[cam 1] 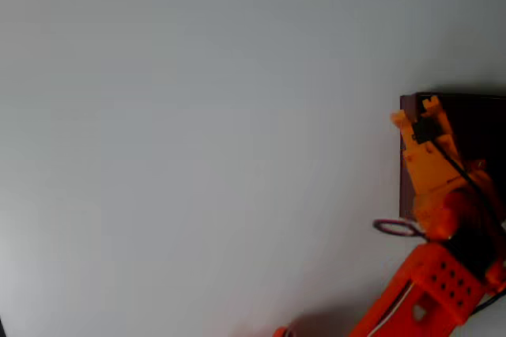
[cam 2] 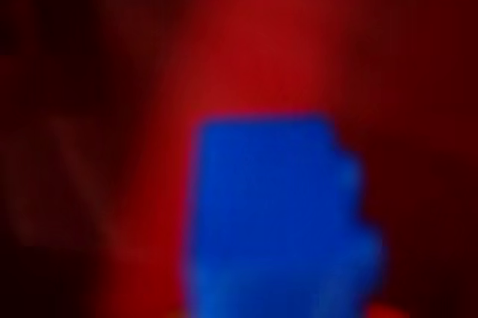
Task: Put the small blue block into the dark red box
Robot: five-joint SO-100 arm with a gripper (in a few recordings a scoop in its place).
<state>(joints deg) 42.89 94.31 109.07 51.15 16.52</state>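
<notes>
In the overhead view my orange gripper (cam 1: 416,112) hangs over the left wall of the dark red box (cam 1: 405,171), which sits at the right edge of the table. Its fingertips point toward the box's far left corner. The wrist view is heavily blurred. In it the small blue block (cam 2: 272,217) looms large and very close in the lower middle, as if held in the jaws. The box's red wall (cam 2: 254,42) and its dark inside lie behind the block. The arm hides the block in the overhead view.
The pale grey table (cam 1: 198,147) stretches wide to the left of the box. The orange arm's body (cam 1: 431,289) comes in from the lower right corner, with a thin wire loop (cam 1: 395,228) beside it.
</notes>
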